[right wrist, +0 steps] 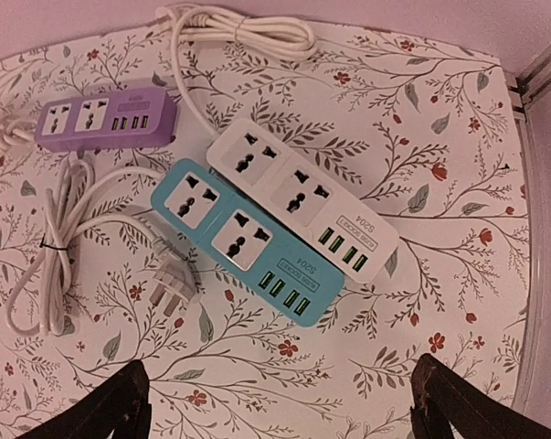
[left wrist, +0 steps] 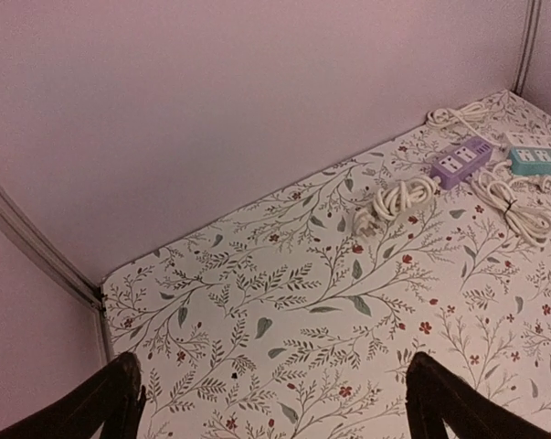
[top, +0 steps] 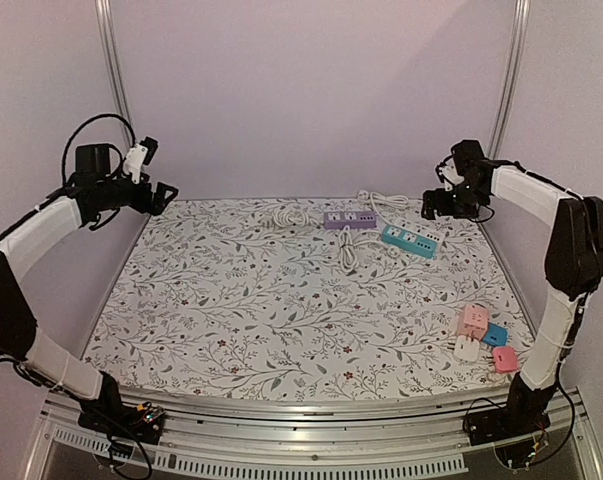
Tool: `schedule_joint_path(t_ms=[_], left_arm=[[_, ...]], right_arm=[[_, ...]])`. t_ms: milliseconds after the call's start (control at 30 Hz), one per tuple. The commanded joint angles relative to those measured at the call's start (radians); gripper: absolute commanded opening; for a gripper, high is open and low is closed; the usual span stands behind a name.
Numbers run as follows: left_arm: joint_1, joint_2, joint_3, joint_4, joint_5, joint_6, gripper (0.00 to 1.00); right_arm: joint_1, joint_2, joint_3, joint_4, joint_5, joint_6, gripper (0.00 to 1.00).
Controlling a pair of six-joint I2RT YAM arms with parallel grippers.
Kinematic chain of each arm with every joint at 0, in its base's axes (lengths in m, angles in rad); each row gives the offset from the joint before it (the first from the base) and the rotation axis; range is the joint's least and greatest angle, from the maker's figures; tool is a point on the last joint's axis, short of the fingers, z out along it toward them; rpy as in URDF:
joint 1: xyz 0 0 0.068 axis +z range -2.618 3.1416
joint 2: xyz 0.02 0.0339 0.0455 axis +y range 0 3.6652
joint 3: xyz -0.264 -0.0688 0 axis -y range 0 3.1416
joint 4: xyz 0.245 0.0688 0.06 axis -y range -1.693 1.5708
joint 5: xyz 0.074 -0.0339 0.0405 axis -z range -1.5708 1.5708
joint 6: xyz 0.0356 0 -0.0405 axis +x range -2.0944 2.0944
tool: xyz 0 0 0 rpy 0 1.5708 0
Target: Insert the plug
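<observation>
Three power strips lie at the back right of the flowered table: a purple one (top: pixel 349 219) (right wrist: pixel 106 119), a teal one (top: pixel 409 240) (right wrist: pixel 248 240) and a white one (right wrist: pixel 302 194) touching the teal one's far side. A white three-pin plug (right wrist: pixel 170 285) on a coiled white cord (right wrist: pixel 56 247) lies loose by the teal strip's left end. Another white plug (left wrist: pixel 365 224) with a coiled cord lies left of the purple strip (left wrist: pixel 458 160). My right gripper (top: pixel 433 205) (right wrist: pixel 280 402) hovers open and empty above the strips. My left gripper (top: pixel 164 195) (left wrist: pixel 273 393) is open and empty, high over the back left corner.
Small adapter blocks sit at the front right: pink (top: pixel 471 320), blue (top: pixel 494 334), white (top: pixel 466 348) and pink (top: pixel 505 359). A loose white cord (right wrist: pixel 234 27) loops behind the strips. Metal frame posts (top: pixel 109 60) stand at the back corners, with walls close behind.
</observation>
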Motion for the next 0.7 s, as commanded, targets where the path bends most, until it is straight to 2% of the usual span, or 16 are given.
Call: schedule_joint_path(t_ms=[0,100,267,367,500,667], left_arm=[[-0.074,0.012,0.025,-0.537,0.061,0.169,1.0],[-0.13,0.018,0.021,-0.577,-0.007,0.178,1.0],[-0.187,0.052,0.038,-0.603,-0.021,0.188,1.0],[-0.212,0.078,0.063,-0.609,-0.026,0.186,0.99],[-0.242,0.115,0.093,-0.622,-0.039,0.18,0.99],[-0.261,0.137,0.105,-0.634,-0.066,0.183,1.0]], right_arm=[[0.039,0.204,0.22,-0.36,0.034,-0.144,0.99],[0.039,0.343,0.356,-0.414,0.026,-0.194,0.99],[0.04,0.533,0.563,-0.467,0.047,-0.242,0.99],[0.039,0.628,0.67,-0.498,0.056,-0.269,0.95],[0.041,0.673,0.698,-0.505,-0.001,-0.28,0.83],[0.059,0.68,0.66,-0.509,-0.057,-0.269,0.73]])
